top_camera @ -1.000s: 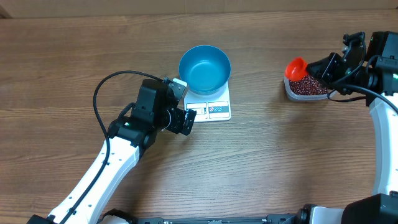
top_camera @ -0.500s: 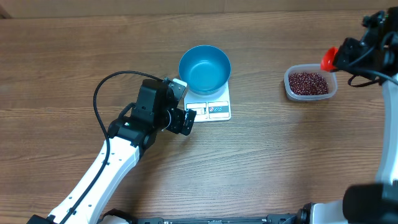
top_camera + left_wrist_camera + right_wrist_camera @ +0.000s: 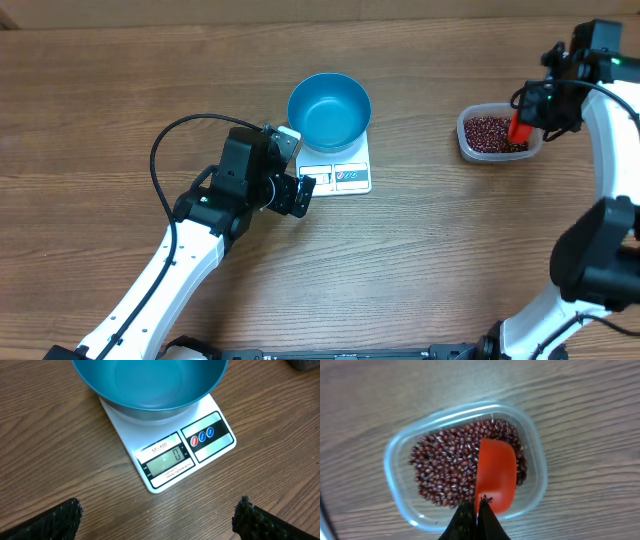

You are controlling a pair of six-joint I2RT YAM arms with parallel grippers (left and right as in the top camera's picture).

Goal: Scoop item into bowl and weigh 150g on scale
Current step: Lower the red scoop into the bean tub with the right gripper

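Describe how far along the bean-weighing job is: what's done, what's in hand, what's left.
Done: the blue bowl sits on the scale, whose display reads zero. In hand: the right fingers are shut on a red scoop, over the beans in the clear tub. Left: the bowl is empty, so all scooping and weighing to target remains.

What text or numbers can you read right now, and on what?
"SF-400": label on the scale, above its display.
"0": on the display.
Fine print under the display: too small to read.
Marks on the three round buttons: blurred.
No other text.
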